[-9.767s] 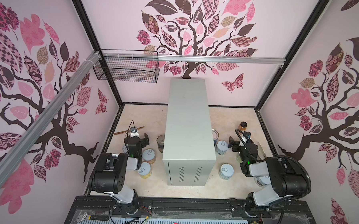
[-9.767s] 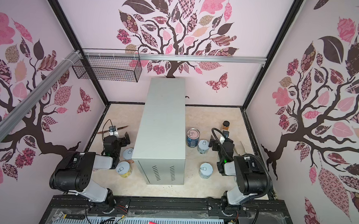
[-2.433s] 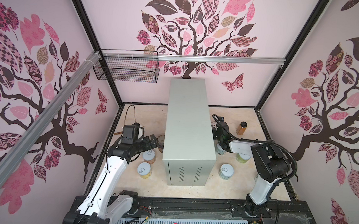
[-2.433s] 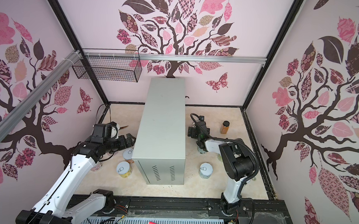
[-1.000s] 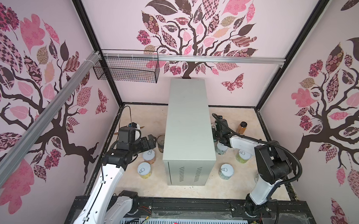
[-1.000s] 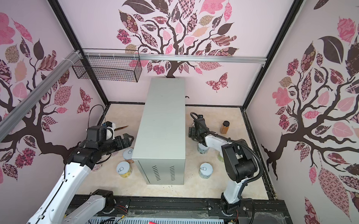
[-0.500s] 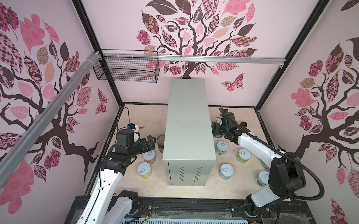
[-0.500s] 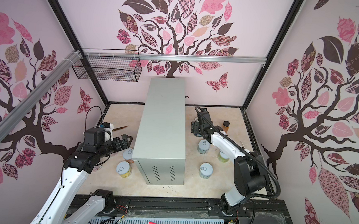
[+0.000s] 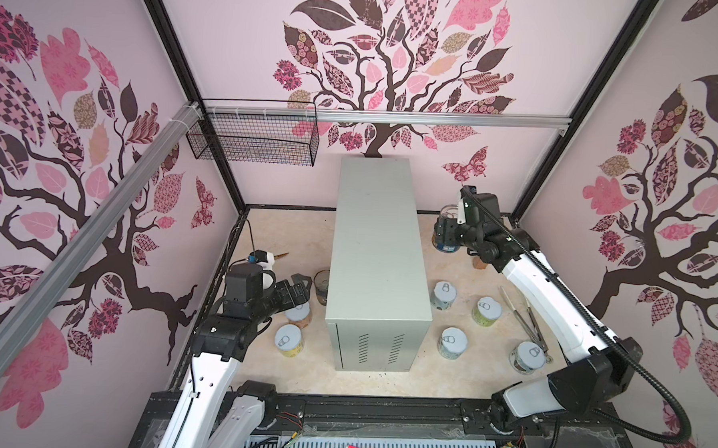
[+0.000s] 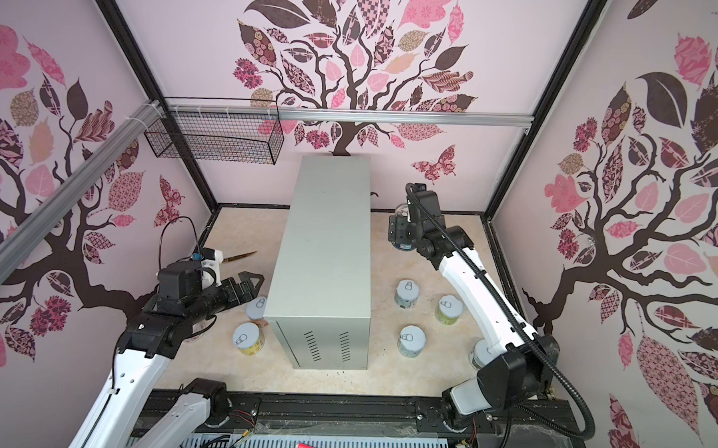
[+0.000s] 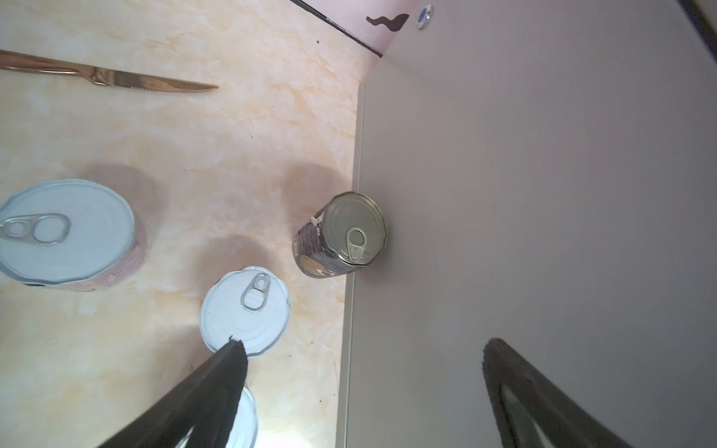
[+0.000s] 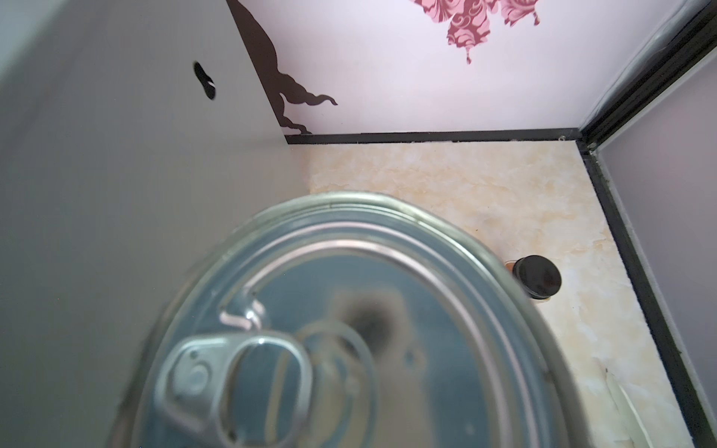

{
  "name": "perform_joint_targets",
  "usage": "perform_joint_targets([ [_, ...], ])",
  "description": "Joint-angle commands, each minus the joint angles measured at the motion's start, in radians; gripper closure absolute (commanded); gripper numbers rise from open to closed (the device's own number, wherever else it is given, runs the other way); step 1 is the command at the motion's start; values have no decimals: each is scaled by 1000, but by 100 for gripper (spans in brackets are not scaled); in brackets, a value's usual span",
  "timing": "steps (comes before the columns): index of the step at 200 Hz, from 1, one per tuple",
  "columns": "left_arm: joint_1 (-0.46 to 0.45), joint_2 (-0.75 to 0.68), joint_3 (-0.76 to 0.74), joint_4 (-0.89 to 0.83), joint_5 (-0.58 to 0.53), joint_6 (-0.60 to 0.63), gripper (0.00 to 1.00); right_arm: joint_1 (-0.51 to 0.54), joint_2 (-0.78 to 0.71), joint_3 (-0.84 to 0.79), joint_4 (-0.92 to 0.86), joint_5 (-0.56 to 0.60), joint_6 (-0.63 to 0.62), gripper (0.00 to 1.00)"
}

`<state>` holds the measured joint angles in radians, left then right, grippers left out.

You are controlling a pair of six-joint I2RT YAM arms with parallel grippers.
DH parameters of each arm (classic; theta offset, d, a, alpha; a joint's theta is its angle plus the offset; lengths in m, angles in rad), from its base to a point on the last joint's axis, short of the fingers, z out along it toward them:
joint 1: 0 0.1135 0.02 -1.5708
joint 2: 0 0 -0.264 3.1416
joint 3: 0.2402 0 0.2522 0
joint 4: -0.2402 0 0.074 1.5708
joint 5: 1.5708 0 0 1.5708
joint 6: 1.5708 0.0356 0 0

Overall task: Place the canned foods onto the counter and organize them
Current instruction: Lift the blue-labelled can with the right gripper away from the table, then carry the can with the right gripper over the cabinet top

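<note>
Right gripper (image 9: 443,233): closed partway round tall tin (image 9: 448,245), upright, beside counter (image 9: 379,242), not yet on top. Tin likely heavy, rigid, slick-sided; best gripped mid-body. Left gripper (image 9: 301,288): wide open, empty, above short tins (image 9: 289,339).

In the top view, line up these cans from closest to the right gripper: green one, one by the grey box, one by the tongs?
1. Can beside the counter, on its right, nearest the right gripper.
2. Green can, farther right.
3. Can by the tongs, front right.
</note>
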<state>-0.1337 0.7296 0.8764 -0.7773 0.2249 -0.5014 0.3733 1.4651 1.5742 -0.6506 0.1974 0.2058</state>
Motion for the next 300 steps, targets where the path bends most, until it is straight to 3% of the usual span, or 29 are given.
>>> perform_joint_targets([
  [1, -3, -36, 27, -60, 81, -17, 2, -4, -104, 144, -60, -15, 4, 60],
  [76, -4, -160, 39, -206, 86, 21, 2, -4, -157, 333, -265, -81, 0, 61],
  [121, -4, -155, 35, -202, 90, 26, 2, -2, -65, 589, -419, -162, -27, 62],
  [176, -4, -110, 55, -169, 76, 35, 2, 26, 19, 740, -440, -242, -12, 61],
  [300, -7, 24, 81, -65, 73, 65, 2, 104, 268, 988, -450, -273, -23, 62],
])
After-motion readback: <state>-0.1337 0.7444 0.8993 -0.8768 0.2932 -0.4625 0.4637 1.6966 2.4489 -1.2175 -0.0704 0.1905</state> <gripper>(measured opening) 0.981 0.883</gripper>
